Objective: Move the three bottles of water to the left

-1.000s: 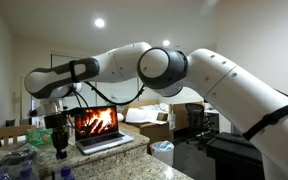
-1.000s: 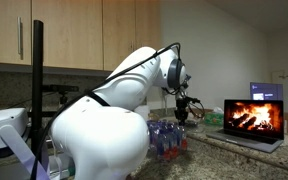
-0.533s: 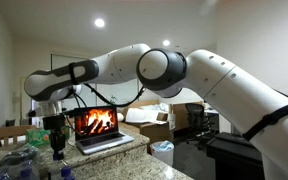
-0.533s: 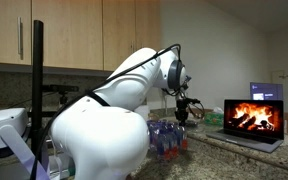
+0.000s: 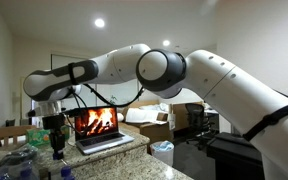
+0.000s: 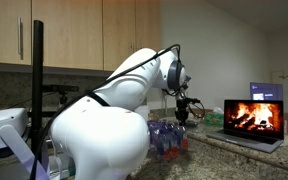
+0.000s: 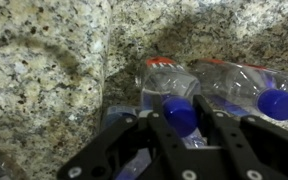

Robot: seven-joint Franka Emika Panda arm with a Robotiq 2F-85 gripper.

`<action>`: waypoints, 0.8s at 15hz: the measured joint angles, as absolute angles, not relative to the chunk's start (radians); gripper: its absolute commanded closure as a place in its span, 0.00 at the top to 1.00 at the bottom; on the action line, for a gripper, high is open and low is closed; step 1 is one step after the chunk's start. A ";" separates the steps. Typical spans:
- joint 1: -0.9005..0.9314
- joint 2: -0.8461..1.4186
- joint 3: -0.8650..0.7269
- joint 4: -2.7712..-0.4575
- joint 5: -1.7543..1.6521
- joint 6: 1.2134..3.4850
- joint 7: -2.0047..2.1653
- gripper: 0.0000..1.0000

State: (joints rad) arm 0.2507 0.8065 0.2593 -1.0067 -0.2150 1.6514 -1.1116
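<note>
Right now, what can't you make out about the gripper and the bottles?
- Grip: in the wrist view the gripper straddles one bottle's blue cap; blur hides whether the pads touch it.
- Count: the wrist view shows two caps, the second cap by the right edge; no third in frame.
- Bottles in an exterior view: too small, partly behind the arm.
- Same bottles in an exterior view: blurred, cut by the bottom edge.

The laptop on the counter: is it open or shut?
Open: in both exterior views the laptop stands with its lid raised, the lit screen showing flames.
</note>
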 measured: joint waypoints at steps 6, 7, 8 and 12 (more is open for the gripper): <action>0.249 0.833 0.256 -0.998 -0.215 1.616 -1.112 0.16; 0.249 0.834 0.256 -0.998 -0.215 1.616 -1.112 0.16; 0.248 0.834 0.256 -0.998 -0.214 1.616 -1.112 0.16; 0.247 0.834 0.256 -0.998 -0.213 1.613 -1.116 0.16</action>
